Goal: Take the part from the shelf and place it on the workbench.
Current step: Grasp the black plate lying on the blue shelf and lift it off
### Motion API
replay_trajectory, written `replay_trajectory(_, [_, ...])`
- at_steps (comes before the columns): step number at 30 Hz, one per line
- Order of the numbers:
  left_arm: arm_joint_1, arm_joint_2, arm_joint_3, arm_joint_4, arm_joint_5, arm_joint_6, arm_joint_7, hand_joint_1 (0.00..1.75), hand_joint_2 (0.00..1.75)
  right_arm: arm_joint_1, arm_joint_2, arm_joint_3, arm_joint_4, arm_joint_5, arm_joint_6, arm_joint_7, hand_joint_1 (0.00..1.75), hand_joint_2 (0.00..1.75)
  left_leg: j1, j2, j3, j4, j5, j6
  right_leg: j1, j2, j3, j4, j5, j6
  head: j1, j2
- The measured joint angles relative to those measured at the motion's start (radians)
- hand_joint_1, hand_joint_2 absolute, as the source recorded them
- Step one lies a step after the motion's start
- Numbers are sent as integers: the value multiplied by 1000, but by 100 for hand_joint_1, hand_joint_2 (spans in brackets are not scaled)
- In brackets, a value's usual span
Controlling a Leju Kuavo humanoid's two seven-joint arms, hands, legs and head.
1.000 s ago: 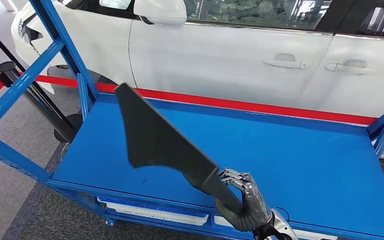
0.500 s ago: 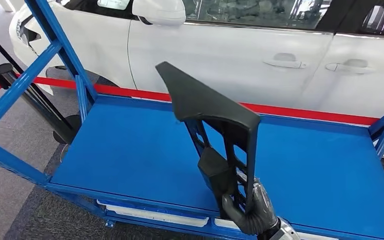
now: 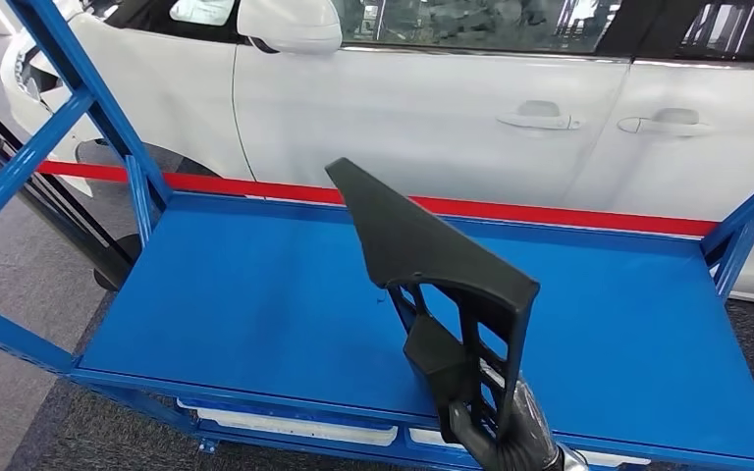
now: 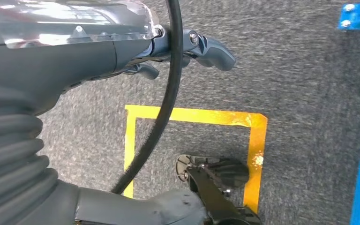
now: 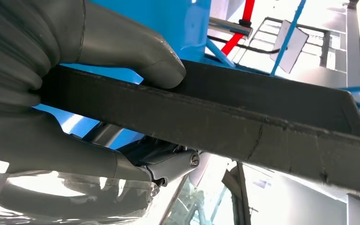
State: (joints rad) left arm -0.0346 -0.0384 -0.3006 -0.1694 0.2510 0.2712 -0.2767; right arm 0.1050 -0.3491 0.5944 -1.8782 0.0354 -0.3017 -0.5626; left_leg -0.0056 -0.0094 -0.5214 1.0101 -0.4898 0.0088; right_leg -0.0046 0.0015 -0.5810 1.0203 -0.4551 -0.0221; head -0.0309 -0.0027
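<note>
White car (image 3: 432,108) sits behind the blue shelf (image 3: 255,294), with a red strip (image 3: 569,213) running along the shelf's far edge and grey carpet (image 4: 286,70) with a yellow taped square (image 4: 258,140) on the floor below. Black part (image 3: 422,245) is held up above the shelf deck, pointed end up and away, ribbed open frame end down in the right hand (image 3: 511,437), not touching the deck. Right fingers are wrapped around the part's lower frame with the thumb (image 5: 136,51) pressed on its edge; left hand (image 4: 187,47) hangs over the carpet holding nothing, fingers loosely apart.
</note>
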Motion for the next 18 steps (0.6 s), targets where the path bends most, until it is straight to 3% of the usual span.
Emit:
replay_trajectory(3, [-3, -2, 0, 0, 0, 0, -2, 0, 175, 14, 1, -6, -2, 2, 8, -7, 175, 175, 3, 6, -2, -14, 20, 15, -1, 2, -3, 1, 1, 18, 0, 0])
replay_trajectory(5, [-4, -5, 0, 0, 1, 0, -2, 0, 175, 23, 4, -10, -4, 4, 14, -12, 175, 175, 10, 13, -10, -28, 40, 28, -2, 2, -24, 53, -55, 26, 0, 0])
replay_trajectory(7, [-5, -5, 0, 0, 1, 0, -1, 0, 175, 27, 10, -12, -5, 7, 19, -16, 175, 175, 9, 18, -29, -27, 55, 34, -9, 1, -63, 168, -144, 32, 0, 0])
replay_trajectory(8, [-5, -5, 0, 0, 1, 0, -1, 0, 175, 29, 13, -13, -5, 9, 21, -18, 175, 175, 8, 19, -40, -25, 61, 33, -12, 1, -75, 221, -172, 36, 0, 0])
replay_trajectory(9, [-5, -5, 0, 0, 1, 0, 0, 0, 175, 31, 17, -15, -5, 10, 23, -20, 175, 175, 8, 21, -51, -23, 67, 31, -16, 1, -74, 248, -180, 40, 0, 0])
replay_trajectory(10, [-5, -6, 0, 0, 1, 0, 2, 0, 175, 33, 21, -16, -5, 11, 25, -22, 175, 175, 9, 21, -61, -19, 73, 29, -19, 0, -57, 245, -170, 43, 0, 0])
replay_trajectory(11, [-5, -6, 0, 0, 1, 0, 4, 0, 175, 34, 25, -17, -5, 11, 26, -25, 175, 175, 9, 22, -71, -15, 78, 26, -23, -1, -20, 202, -145, 45, 0, 0])
replay_trajectory(14, [-6, -7, 0, 0, 0, 0, 10, 0, 175, 35, 33, -19, -5, 12, 30, -35, 175, 175, 10, 22, -95, 3, 91, 10, -25, -7, 109, 12, -95, 45, 0, 0])
replay_trajectory(15, [-7, -6, 0, 0, 0, 1, 11, 0, 175, 37, 35, -20, -6, 12, 32, -38, 175, 175, 9, 21, -99, 7, 96, 3, -22, -7, 124, -17, -95, 41, 0, 0])
replay_trajectory(18, [-5, -5, 0, 1, 0, 2, 11, 0, 175, 53, 37, -21, -4, 11, 37, -44, 175, 175, 11, 19, -107, 7, 109, -19, -18, -6, 109, -23, -82, 23, 0, 0])
